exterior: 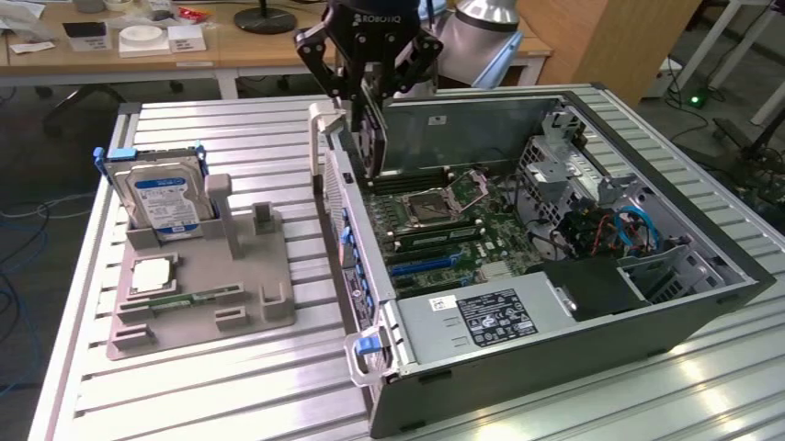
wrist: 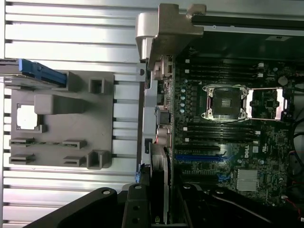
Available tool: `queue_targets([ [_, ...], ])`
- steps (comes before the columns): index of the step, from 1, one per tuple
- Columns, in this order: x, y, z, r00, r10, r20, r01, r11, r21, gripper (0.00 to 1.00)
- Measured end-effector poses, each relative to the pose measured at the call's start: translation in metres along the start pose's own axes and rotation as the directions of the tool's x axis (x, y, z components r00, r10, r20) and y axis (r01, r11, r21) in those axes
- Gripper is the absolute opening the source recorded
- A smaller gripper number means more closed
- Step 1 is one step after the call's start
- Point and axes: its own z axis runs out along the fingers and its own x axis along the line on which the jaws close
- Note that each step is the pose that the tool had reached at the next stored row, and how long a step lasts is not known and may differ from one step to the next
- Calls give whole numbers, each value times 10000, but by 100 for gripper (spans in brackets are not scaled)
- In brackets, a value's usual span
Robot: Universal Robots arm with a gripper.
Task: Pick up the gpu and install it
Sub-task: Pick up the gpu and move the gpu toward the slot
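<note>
The gpu (exterior: 368,147), a thin dark card, hangs upright on edge from my gripper (exterior: 367,103), which is shut on its upper part. It hovers over the open computer case (exterior: 687,303), close to the case wall on the exterior view's left, above the edge of the motherboard (exterior: 448,230). In the wrist view the gpu (wrist: 160,175) appears edge-on with its silvery bracket, between my gripper's (wrist: 159,211) dark fingers (wrist: 135,209). It sits crosswise to the blue expansion slots (wrist: 199,156) and beside the case's rear wall.
A grey fixture tray (exterior: 245,312) on the slatted table holds a blue-labelled hard drive (exterior: 162,197), a processor chip (exterior: 153,274) and a memory stick (exterior: 184,299). Inside the case are an open processor socket (wrist: 225,102), a power supply (exterior: 491,317) and drive cages (exterior: 576,175).
</note>
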Motion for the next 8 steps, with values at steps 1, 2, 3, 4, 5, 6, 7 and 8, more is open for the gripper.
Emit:
queue_targets([
  [1, -11, 0, 1, 10000, 0, 1, 0, 10000, 0, 27],
  [2, -20, -1, 3, 10000, 0, 1, 0, 10000, -1, 27],
  [3, -27, -1, 3, 10000, -1, 0, 1, 10000, 0, 27],
  [4, -33, -1, 6, 10000, -1, 1, 1, 10000, -1, 27],
  [5, -37, -2, 8, 10000, -1, 1, 1, 10000, -1, 27],
  [6, -40, -2, 10, 10000, 0, 2, 0, 10000, -1, 27],
  [7, -42, -1, 12, 10000, 1, 3, -1, 10000, -1, 27],
  [8, -45, -2, 14, 10000, 0, 3, 0, 10000, 0, 27],
])
